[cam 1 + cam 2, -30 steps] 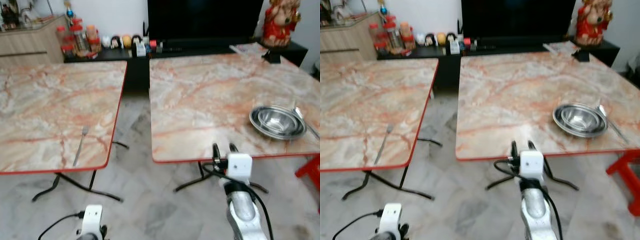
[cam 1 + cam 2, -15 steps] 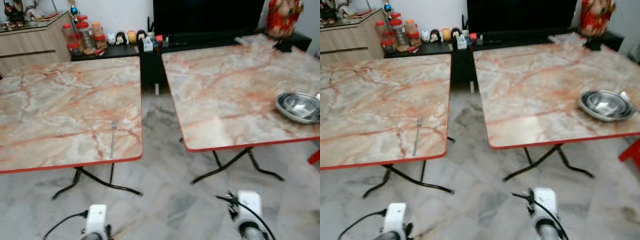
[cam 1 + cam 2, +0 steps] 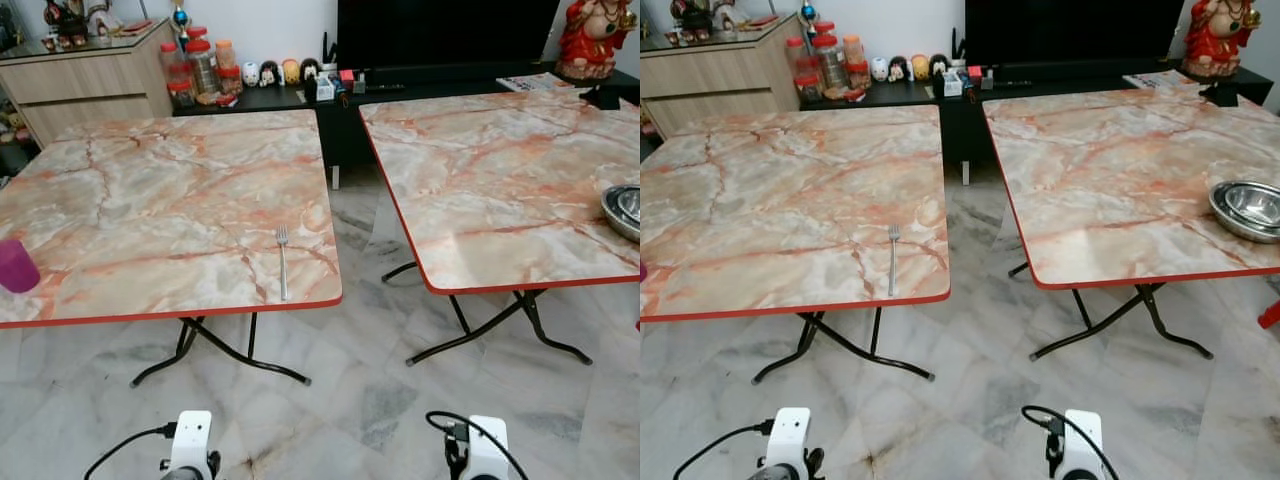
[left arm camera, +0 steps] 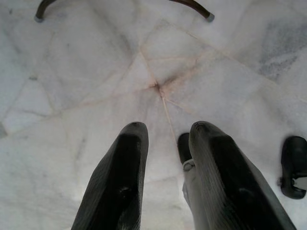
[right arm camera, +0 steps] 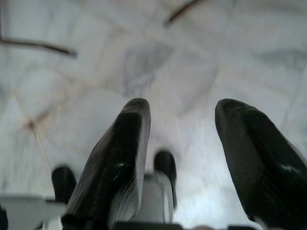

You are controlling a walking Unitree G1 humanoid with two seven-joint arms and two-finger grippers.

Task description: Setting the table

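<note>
Two marble-topped desks stand side by side over a pale tiled floor point(image 3: 340, 390) — the left desk point(image 3: 150, 200) carries a fork point(image 3: 282, 262) near its front edge and a purple cup point(image 3: 16, 266) at its far left. A steel bowl point(image 3: 1250, 208) sits on the right desk point(image 3: 1120, 170). Both pincers hang low and empty — the left pincer point(image 4: 165, 143) slightly parted, the right pincer point(image 5: 184, 129) wider.

Two tables point(image 3: 160, 200) carry glossy pink-veined marble tops with red edging and black metal legs. On the left one lies a shiny metal fork point(image 3: 282, 262); on the right one, a polished steel bowl point(image 3: 1248, 208). Floor point(image 3: 360, 380): smooth grey marble tile.
</note>
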